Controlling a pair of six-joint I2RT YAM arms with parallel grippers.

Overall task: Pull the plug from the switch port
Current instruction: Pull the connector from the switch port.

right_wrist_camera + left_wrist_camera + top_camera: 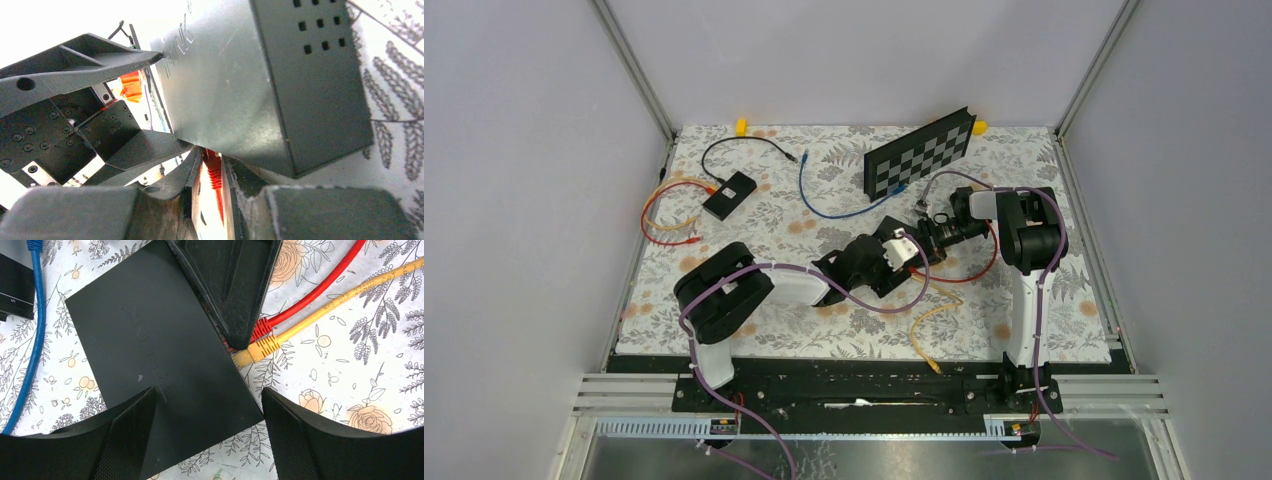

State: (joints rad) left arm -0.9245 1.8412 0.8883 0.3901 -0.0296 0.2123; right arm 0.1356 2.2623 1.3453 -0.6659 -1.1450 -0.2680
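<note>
The left gripper [200, 405] is straddling the black switch [150, 355], jaws wide apart over its lid, seemingly bracing it against the pull. The right gripper [212, 185] is closing narrowly on the red plug [214, 172], which is sitting between its fingers at the switch's port edge. The yellow plug [257, 350] is lying just beside, outside the jaws.

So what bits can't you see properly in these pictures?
- Switch ports: left wrist view sees only its top.
- Red plug: right gripper fingers cover its sides; the port end is hidden.
- Yellow plug tip: hidden at the switch edge.
- Top view: arms cover the switch.
</note>
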